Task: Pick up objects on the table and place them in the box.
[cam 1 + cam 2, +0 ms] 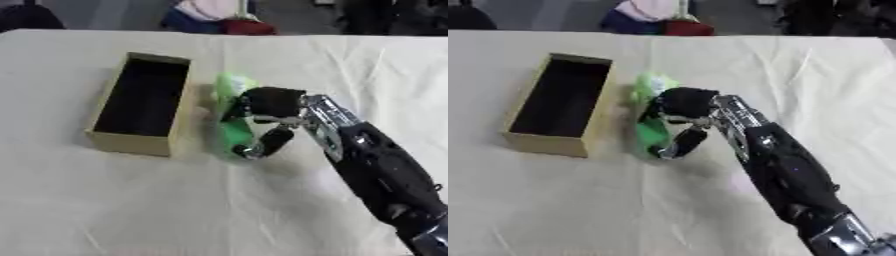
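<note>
A tan cardboard box (136,140) with a dark inside stands open on the left of the table. Just to its right lies a bright green object (234,132), long and partly pale at its far end (231,82). My right hand (267,102) comes in from the lower right and sits over this green object, with its fingers and thumb (273,141) curled round it. The hand hides the object's middle. The object lies beside the box, outside it. My left hand shows in neither view.
A cream cloth (105,200) with creases covers the table. Past the far edge are dark shapes and a bundle of coloured cloth (219,17). My black right forearm (385,170) crosses the lower right part of the table.
</note>
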Controlling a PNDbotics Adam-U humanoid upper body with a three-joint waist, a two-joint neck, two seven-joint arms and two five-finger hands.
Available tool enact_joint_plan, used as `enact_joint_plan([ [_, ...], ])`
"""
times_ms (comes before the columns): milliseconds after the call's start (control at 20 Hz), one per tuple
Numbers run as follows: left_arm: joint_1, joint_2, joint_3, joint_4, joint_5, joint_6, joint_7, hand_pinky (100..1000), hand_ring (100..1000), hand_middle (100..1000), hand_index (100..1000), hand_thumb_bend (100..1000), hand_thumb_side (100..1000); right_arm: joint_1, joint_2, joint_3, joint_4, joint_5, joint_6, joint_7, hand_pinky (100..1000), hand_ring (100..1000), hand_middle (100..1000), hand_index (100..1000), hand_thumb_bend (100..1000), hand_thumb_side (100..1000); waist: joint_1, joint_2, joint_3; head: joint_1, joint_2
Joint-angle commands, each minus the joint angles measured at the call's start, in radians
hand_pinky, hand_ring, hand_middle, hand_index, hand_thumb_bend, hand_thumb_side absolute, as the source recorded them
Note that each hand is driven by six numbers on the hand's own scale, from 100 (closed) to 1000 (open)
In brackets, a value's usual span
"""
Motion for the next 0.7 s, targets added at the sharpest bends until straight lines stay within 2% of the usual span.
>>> enact_joint_plan([
  [50, -0.012, 0.012, 0.013, -0.016, -0.006, -0.002, -0.005, 731, 640, 711, 856, 100, 786, -0.013, -0.008, -0.006, -0.013, 0.011, 0.009, -0.002, 780, 698, 533, 821, 260, 644, 0.004, -0.01, 0.002, -0.004, 0.005],
  [200, -0.012, 0.011, 0.014, -0.016, -0.007, -0.002, -0.007, 731, 639, 711, 855, 100, 786, -0.011, -0.007, -0.008, -0.01, 0.009, 0.011, 0.0, 771, 688, 524, 807, 241, 630, 0.005, -0.01, 0.002, -0.005, 0.005],
  [300, -0.012, 0.011, 0.014, -0.016, -0.008, -0.002, -0.009, 731, 639, 711, 854, 100, 786, -0.01, -0.006, -0.01, -0.009, 0.004, 0.012, 0.001, 751, 661, 499, 766, 182, 627, 0.005, -0.01, 0.002, -0.006, 0.005],
  [550, -0.011, 0.01, 0.015, -0.016, -0.009, -0.001, -0.013, 731, 639, 712, 854, 100, 786, -0.012, -0.01, -0.015, -0.011, -0.03, 0.021, -0.005, 732, 625, 459, 694, 100, 617, 0.005, -0.011, 0.0, -0.004, 0.005],
  [700, -0.011, 0.01, 0.016, -0.016, -0.01, 0.0, -0.014, 731, 639, 712, 854, 100, 789, -0.018, -0.019, -0.021, -0.014, -0.058, 0.033, -0.008, 731, 621, 455, 689, 100, 623, 0.004, -0.013, -0.002, -0.001, 0.005],
])
